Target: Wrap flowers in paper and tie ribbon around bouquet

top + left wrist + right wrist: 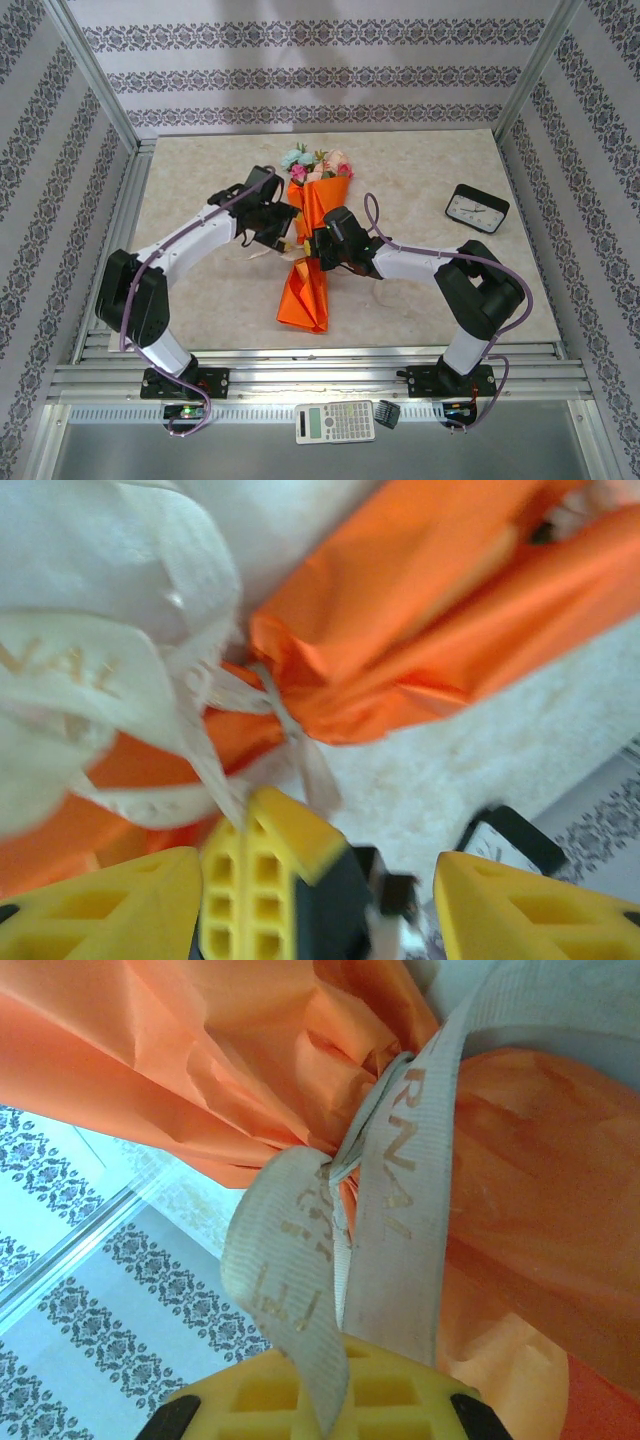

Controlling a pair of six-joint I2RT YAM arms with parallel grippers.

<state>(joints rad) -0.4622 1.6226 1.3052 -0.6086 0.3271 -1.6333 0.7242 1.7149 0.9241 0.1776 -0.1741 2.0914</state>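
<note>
Left claw (268,226): jaws well apart, nothing pinched that I can make out through the blur.
Bouquet (312,290): centre, long axis near-far, blooms far.
Ribbon (400,1190): cinched round its waist, between both claws.
Right claw (322,252): closed on its tail, nearer arm.

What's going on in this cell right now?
Two arms are tying up a bouquet lying on the table. The flowers are already wrapped in the orange paper, and the beige ribbon is looped and crossed at the pinched waist. The right claw is shut on a ribbon tail close to that crossing. The left claw is open beside it. No finished bow is visible.
</note>
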